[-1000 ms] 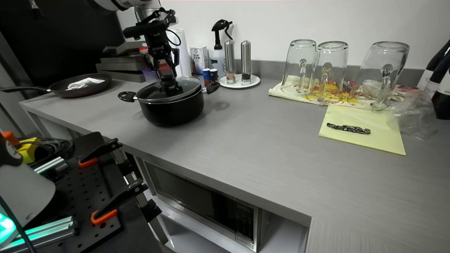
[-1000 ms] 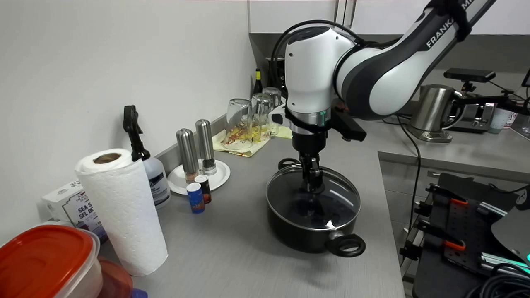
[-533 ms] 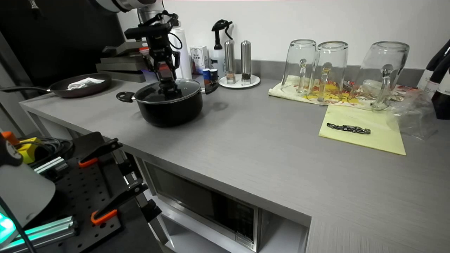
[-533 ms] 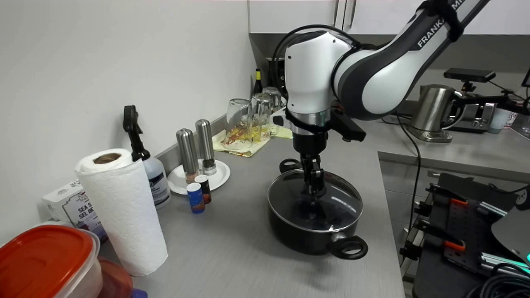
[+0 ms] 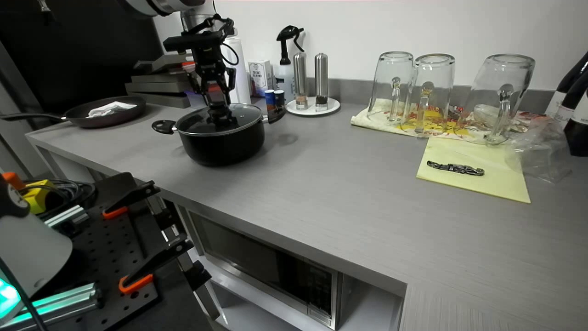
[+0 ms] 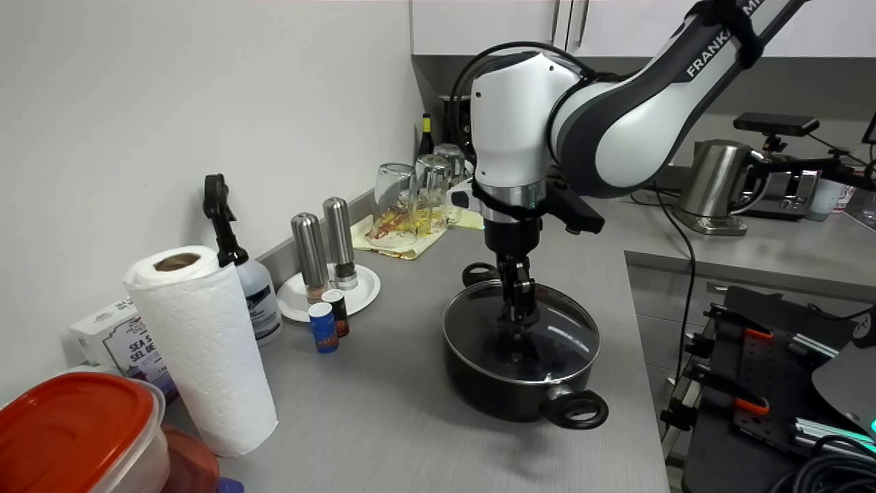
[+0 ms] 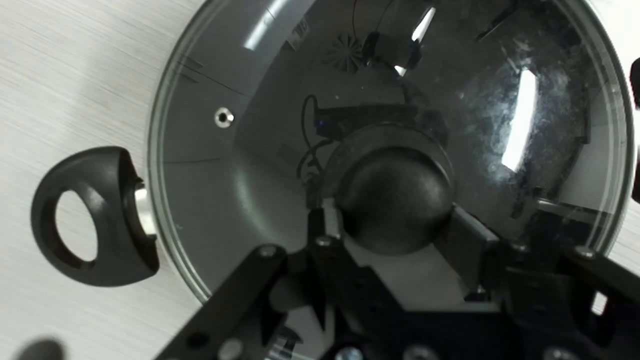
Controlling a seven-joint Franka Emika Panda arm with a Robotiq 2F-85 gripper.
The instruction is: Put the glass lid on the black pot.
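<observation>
**Glass lid (image 6: 551, 340) sits on the black pot (image 5: 225, 149), its knob (image 7: 395, 192) pinched by the gripper (image 7: 397, 227)**

In both exterior views the glass lid lies level on the rim of the black pot, and the pot stands on the grey tabletop (image 5: 321, 184). The gripper points straight down over the lid's centre, so from those angles the grasp itself is largely hidden. The wrist view settles it from above: the fingers (image 7: 331, 221) sit at opposite sides of the dark, rounded knob, their tips against it. That view alone picks out a metal-ringed vent hole (image 7: 223, 117) in the glass. It also brings one side handle (image 7: 120, 230) into full sight, with a hole through it, while the opposite handle (image 7: 636, 85) is cut off at the edge of view; both exterior views take in the pair.

Some surroundings belong to a single camera. In an exterior view a frying pan (image 5: 78, 115) holds a crumpled white cloth or paper (image 5: 111, 109), apart from the pot, and a microwave (image 5: 264, 257) stands on a shelf (image 5: 372, 303) below. In an exterior view a metal kettle (image 6: 712, 185) stands beside a toaster (image 6: 787, 195). Both exterior views show three upturned glass mugs (image 5: 426, 92) on a patterned cloth (image 5: 367, 122) and two metal mills (image 6: 311, 257) on a white plate (image 6: 367, 293).
</observation>
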